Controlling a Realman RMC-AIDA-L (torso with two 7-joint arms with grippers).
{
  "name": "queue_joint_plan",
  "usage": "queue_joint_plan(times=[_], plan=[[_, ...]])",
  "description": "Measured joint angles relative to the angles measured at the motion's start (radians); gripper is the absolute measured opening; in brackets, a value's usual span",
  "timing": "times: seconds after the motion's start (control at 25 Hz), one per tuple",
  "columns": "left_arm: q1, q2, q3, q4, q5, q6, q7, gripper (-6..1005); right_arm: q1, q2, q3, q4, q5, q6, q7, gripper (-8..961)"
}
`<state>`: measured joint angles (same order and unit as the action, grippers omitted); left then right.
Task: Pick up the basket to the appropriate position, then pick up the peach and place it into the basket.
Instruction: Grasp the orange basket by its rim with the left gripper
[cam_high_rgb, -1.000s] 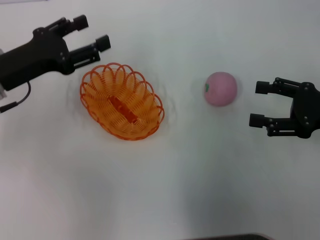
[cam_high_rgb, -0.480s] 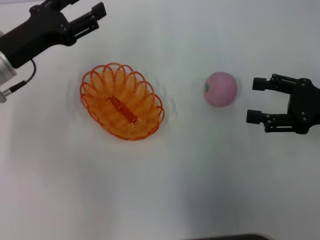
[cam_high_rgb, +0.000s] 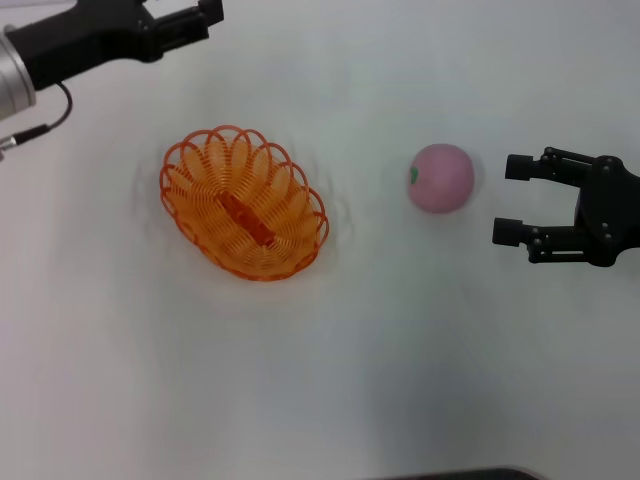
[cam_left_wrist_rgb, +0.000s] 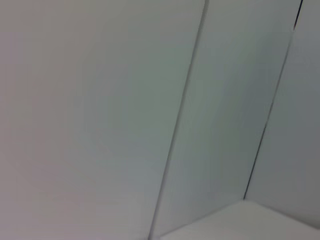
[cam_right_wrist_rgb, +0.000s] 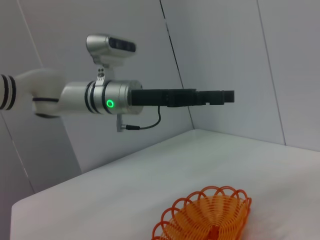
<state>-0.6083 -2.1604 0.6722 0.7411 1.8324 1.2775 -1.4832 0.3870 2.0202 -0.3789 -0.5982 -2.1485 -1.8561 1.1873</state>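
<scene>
The orange wire basket (cam_high_rgb: 243, 203) lies on the white table left of centre and is empty; the right wrist view shows its rim (cam_right_wrist_rgb: 210, 220) low down. The pink peach (cam_high_rgb: 441, 178) sits on the table to its right, green mark facing the basket. My right gripper (cam_high_rgb: 510, 200) is open, just right of the peach and apart from it. My left gripper (cam_high_rgb: 190, 8) is at the far left edge of the head view, raised well away from the basket, open and empty. It shows side-on in the right wrist view (cam_right_wrist_rgb: 225, 96).
The white table (cam_high_rgb: 330, 370) carries only the basket and peach. Grey wall panels (cam_left_wrist_rgb: 100, 100) stand behind the table. A dark strip (cam_high_rgb: 450, 474) lies at the table's near edge.
My left arm has moved back, away from the basket's far left rim. My right gripper shifted slightly toward the peach, then held still. Basket and peach have not moved.
</scene>
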Motion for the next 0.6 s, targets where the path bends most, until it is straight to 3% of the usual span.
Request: queue_joint_plan(times=[0.32,0.6], plan=[[-0.029,0.001,0.105,0.220,0.190,0.000,-0.324,813,0.001,0.001,0.000,0.000,-0.001,0.005,0.000,940],[-0.095,0.010,0.219,0.369,0.425,0.016,-0.621,814,0.001,0.005,-0.005,0.000,-0.004,0.015,-0.006,940]])
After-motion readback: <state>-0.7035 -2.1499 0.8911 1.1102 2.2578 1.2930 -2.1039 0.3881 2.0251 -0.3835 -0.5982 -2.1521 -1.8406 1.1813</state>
